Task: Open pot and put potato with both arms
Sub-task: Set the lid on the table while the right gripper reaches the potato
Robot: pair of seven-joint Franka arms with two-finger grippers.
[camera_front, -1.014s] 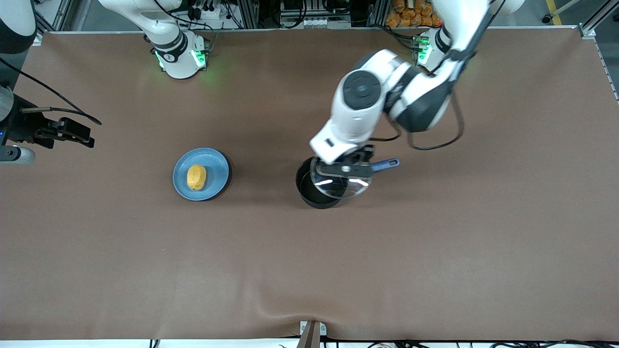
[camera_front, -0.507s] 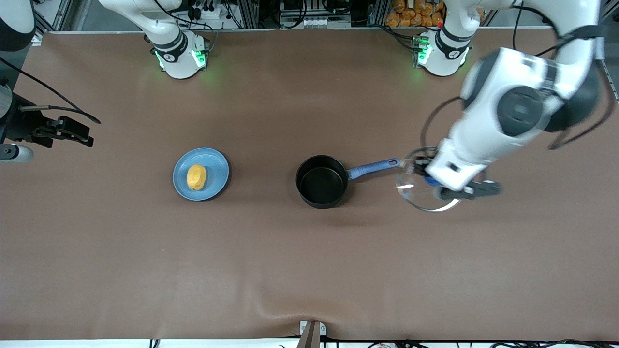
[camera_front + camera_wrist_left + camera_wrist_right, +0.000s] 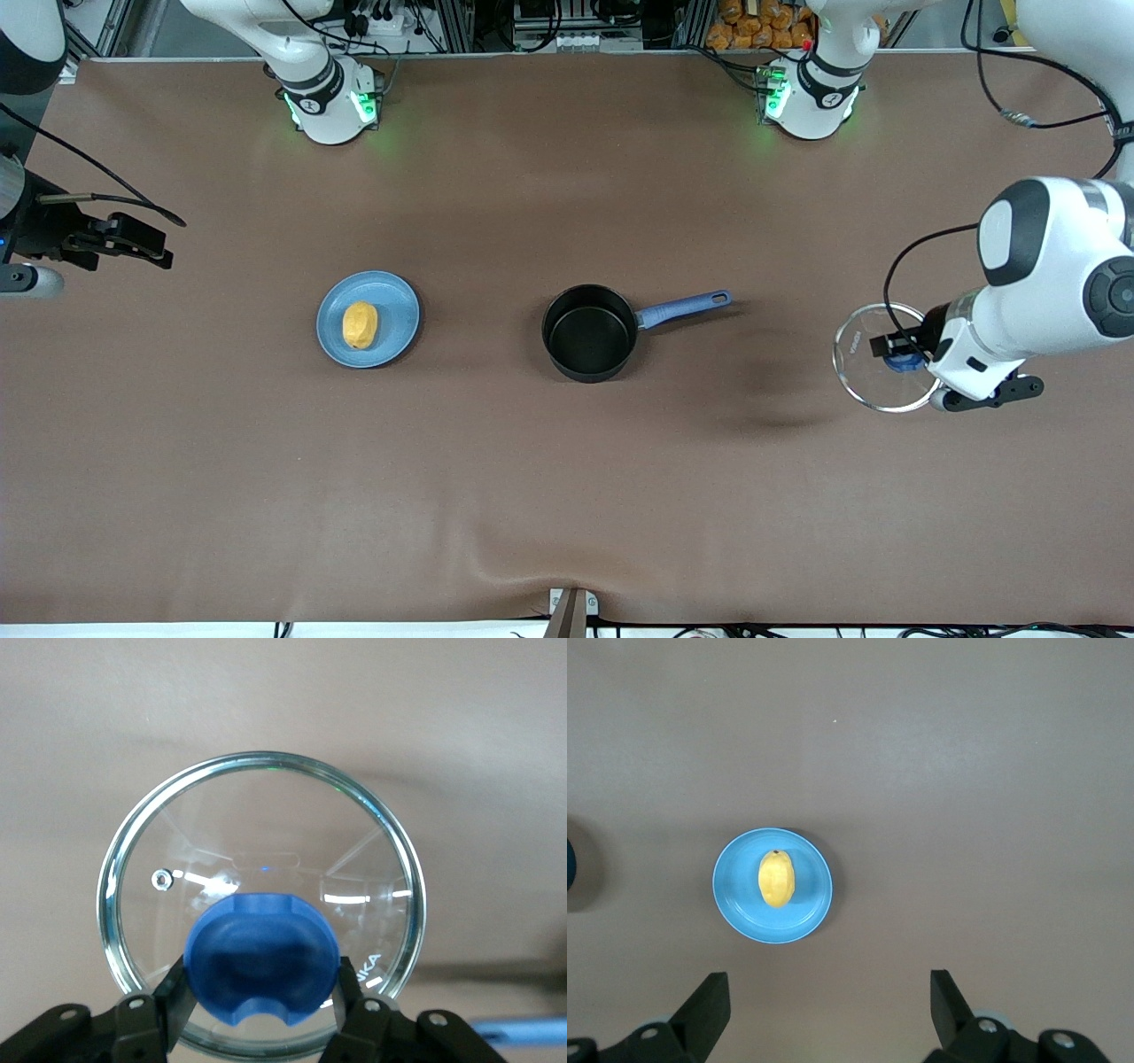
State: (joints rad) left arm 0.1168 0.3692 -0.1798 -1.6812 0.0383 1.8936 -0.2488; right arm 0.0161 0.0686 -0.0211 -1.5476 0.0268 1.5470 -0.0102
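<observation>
**Kid:** Left gripper (image 3: 262, 1014) first! What has it got?

**Me:** I see its two fingers (image 3: 173, 992) pinched on the blue knob (image 3: 262, 967) of the glass lid (image 3: 877, 354). The lid hangs in the air over the left arm's end of the table (image 3: 567, 496), well apart from the pot. I think the lid is a bit tilted, but I can't be sure from up here.

**Kid:** So where is the pot?

**Me:** The pot (image 3: 588, 332) sits near the middle of the table with no lid on it. I can look right down onto its black bottom. Its blue handle (image 3: 684, 308) points toward the left arm's end.

**Kid:** And the potato?

**Me:** The potato (image 3: 360, 324) lies on the blue plate (image 3: 390, 306), beside the pot, toward the right arm's end of the table.

**Kid:** What about the other gripper?

**Me:** I see the right gripper (image 3: 829, 1014) spread wide, holding nothing. It waits high up at the right arm's end. Its camera looks straight down, with the potato and plate out beyond its fingertips (image 3: 709, 1005).
</observation>
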